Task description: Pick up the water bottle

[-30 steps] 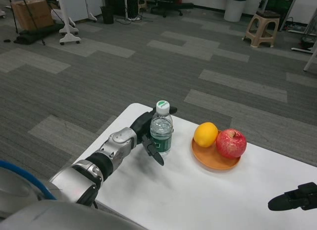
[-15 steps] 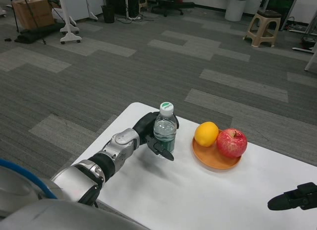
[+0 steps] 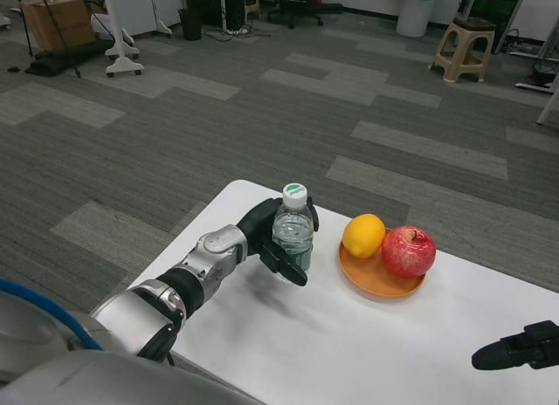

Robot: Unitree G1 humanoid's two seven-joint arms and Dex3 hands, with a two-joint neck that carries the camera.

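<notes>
A small clear water bottle [image 3: 293,233] with a white and green cap stands upright near the far left part of the white table [image 3: 349,353]. My left hand [image 3: 266,237] wraps around it from the left, fingers curled across its front, and holds it on the tabletop. My right hand [image 3: 518,349] rests low at the right edge of the view, far from the bottle, its fingers drawn together with nothing in them.
An orange plate [image 3: 377,283] to the right of the bottle carries an orange [image 3: 363,236] and a red apple [image 3: 408,251]. Beyond the table lies grey carpet with a plastic stool [image 3: 465,49] and other furniture far off.
My left hand has closed around the bottle. The right hand has not moved.
</notes>
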